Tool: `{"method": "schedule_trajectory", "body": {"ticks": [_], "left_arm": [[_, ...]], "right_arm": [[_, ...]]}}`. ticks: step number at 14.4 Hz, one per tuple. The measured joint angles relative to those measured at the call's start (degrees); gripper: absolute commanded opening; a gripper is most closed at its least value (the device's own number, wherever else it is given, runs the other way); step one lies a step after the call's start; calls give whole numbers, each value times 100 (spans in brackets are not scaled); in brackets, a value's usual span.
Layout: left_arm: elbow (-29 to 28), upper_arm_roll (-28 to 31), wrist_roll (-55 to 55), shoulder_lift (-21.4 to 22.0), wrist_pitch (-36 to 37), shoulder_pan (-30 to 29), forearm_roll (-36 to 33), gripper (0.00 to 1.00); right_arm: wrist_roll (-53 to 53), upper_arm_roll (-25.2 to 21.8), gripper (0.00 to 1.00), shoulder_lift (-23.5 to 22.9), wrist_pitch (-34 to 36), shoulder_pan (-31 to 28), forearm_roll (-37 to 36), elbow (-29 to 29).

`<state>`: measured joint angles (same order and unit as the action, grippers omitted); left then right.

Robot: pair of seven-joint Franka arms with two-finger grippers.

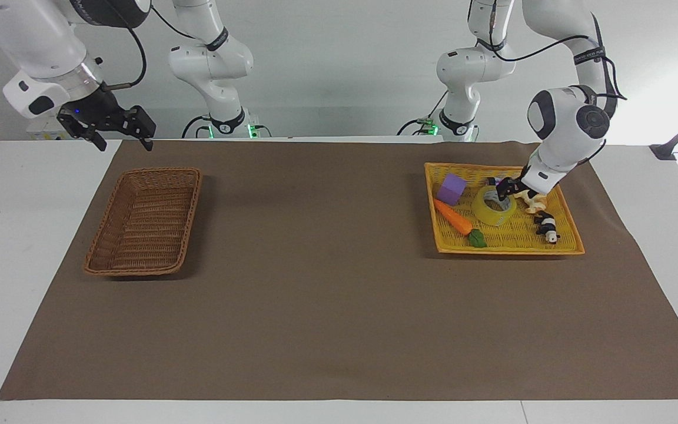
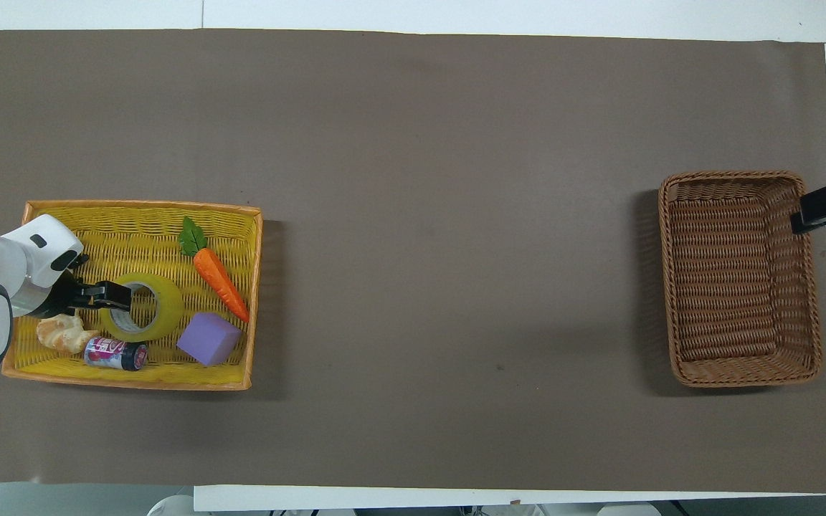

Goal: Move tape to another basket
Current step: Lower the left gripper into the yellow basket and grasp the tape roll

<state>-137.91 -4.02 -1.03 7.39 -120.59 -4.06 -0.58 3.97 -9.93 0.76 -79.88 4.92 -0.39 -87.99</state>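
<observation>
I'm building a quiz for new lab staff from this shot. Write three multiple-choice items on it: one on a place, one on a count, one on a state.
1. Where does the tape lie?
A. In the yellow tray
B. In the brown basket
C. On the bare brown mat

2. How many things lie in the yellow tray?
A. Three
B. Six
C. Nine

3. What is in the brown basket?
A. The carrot
B. The tape
C. Nothing

Answers:
1. A: the roll sits among the tray's other things, with the left tool down at its rim.
2. B: tape, carrot, purple block, can, pastry and the small black-and-white figure.
3. C: only bare weave shows inside; the right tool waits up beside it.
</observation>
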Motion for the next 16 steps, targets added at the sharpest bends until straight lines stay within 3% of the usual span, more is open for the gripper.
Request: {"method": "schedule_trajectory", "body": {"ticks": [3, 16], "left_arm": [[-42, -12, 0, -19, -41, 1, 0, 64], [-552, -53, -16, -40, -637, 12, 0, 62]], "right_arm": [[0, 0, 99, 0, 0, 0, 0, -1], [0, 0, 99, 1, 0, 0, 0, -1]]}}
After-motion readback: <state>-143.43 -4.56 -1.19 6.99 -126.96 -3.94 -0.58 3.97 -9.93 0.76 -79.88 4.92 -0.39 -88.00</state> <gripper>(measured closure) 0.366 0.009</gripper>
